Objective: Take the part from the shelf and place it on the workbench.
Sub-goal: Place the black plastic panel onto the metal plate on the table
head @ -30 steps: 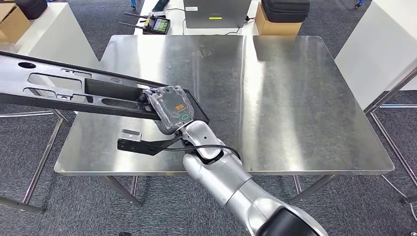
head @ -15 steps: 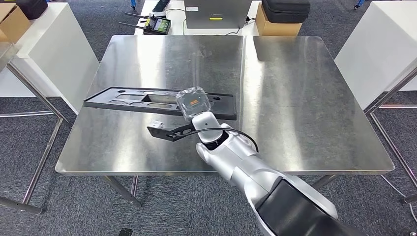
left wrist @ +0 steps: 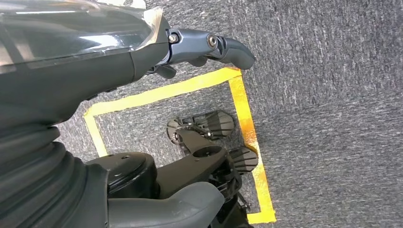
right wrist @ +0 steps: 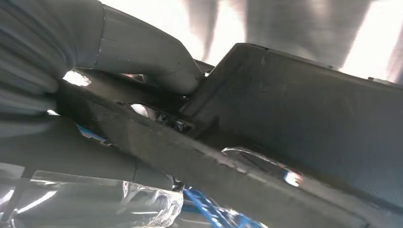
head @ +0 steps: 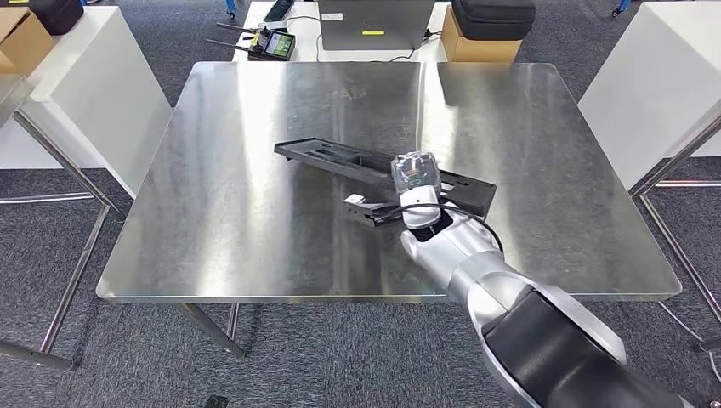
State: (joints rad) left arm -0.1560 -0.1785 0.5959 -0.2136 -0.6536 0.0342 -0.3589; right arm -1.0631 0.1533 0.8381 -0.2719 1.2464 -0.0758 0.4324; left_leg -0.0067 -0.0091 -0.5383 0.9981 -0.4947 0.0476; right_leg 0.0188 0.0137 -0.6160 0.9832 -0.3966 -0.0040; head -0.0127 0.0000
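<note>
From the head view, the long flat black plastic part with cut-out slots [head: 374, 166] sits over the middle of the oblong brushed-steel workbench [head: 255, 246], angled from the centre toward the right, and the robot's right hand [head: 414, 174], wrapped in clear film, is closed over it nearer its right end, so the step in hand looks like the set-down itself; whether the part already rests fully on the metal or hangs just above it is hard to tell from here. The next move calls for lowering it flat if needed, then loosening the fingers and lifting clear without dragging the part. Beyond the workbench stand a grey box [head: 374, 24] and a cardboard carton [head: 480, 44]. In the left wrist view the left hand [left wrist: 142, 52] hangs over grey carpet [left wrist: 332, 95] marked with a yellow tape outline [left wrist: 242, 109], its dark fingers [left wrist: 223, 45] holding nothing and seemingly lying apart. In the right wrist view the thick grey thumb [right wrist: 147, 57] presses on the part's dark edge [right wrist: 294, 118], clamping it; the fingers beneath are hidden by the part, and glare washes out the steel behind
</note>
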